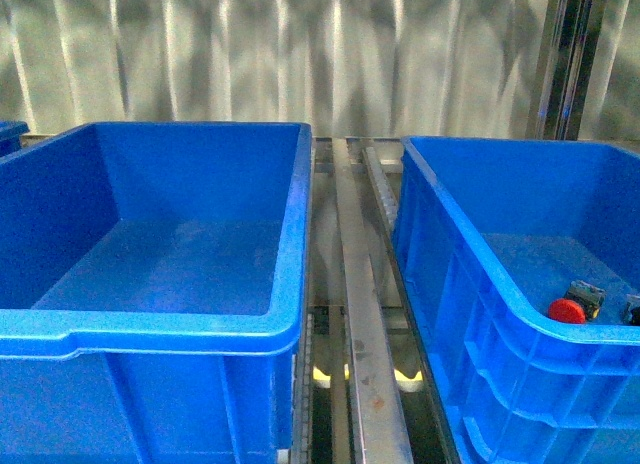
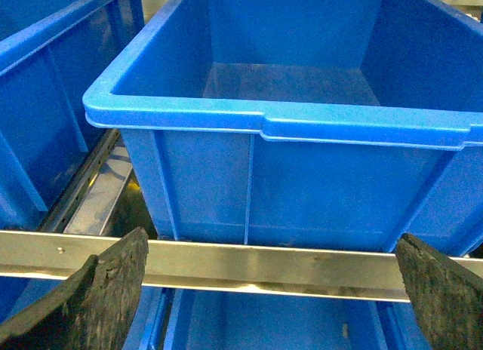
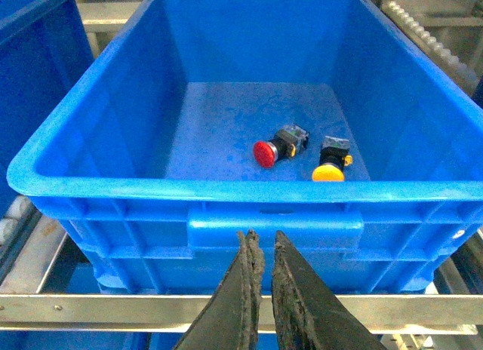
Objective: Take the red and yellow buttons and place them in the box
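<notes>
- Bins first: two deep blue boxes stand side by side on a metal roller rack point(image 1: 365, 364). The left box point(image 1: 150, 324) has a bare floor; the right box point(image 1: 470, 274) holds the buttons.
- Rack rails run between the two boxes and along their near sides.
- Left claw point(image 2: 272, 305) hangs outside the near wall of the left box, over a rail, its dark fingers point(image 2: 98, 297) spread wide apart and holding nothing.
- Right claw point(image 3: 266, 290) sits outside the near wall of the right box, fingers pressed almost together, gripping nothing.
- Red button point(image 3: 278, 148) lies on its side on the right box's floor, toward the near wall.
- Yellow button point(image 3: 330, 160) lies just beside it, apart from it.
</notes>
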Motion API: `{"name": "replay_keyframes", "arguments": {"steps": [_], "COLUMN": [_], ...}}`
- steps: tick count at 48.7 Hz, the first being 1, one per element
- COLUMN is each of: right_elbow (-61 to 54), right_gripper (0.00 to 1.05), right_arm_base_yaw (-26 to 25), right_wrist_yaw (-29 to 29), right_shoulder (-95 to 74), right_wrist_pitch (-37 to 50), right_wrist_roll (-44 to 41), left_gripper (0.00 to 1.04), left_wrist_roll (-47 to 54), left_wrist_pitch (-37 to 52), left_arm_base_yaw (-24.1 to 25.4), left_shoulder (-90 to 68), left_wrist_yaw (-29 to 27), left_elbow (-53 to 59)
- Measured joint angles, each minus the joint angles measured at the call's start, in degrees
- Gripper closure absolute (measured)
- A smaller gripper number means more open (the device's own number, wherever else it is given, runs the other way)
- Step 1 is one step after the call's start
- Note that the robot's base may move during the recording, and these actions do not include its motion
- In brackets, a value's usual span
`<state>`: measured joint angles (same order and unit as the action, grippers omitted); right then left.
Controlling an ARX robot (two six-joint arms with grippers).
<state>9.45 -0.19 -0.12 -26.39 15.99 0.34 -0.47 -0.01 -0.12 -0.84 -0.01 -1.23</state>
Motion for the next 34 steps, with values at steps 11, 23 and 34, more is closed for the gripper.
{"name": "replay_keyframes", "arguments": {"steps": [11, 23, 34], "right_elbow": [-3.5, -5.9, -7.3], "right_gripper": [0.98, 0.98, 0.98], "right_arm_base_yaw": [0.1, 0.1, 0.1], "right_wrist_yaw": [0.1, 0.1, 0.1], "right_shoulder": [4.8, 9.7, 13.2], "right_wrist_pitch": [-0.5, -2.9, -5.2], "right_wrist_roll": [0.0, 0.0, 0.0], "left_gripper": [0.08, 0.08, 0.08], "left_wrist_roll": [0.0, 0.0, 0.0], "left_wrist_pitch": [0.0, 0.0, 0.0], "left_arm_base_yaw": [0.0, 0.0, 0.0], "left_shoulder": [0.0, 0.0, 0.0], "left_wrist_yaw": [0.0, 0.0, 0.0], "left_elbow": [0.0, 0.0, 0.0]}}
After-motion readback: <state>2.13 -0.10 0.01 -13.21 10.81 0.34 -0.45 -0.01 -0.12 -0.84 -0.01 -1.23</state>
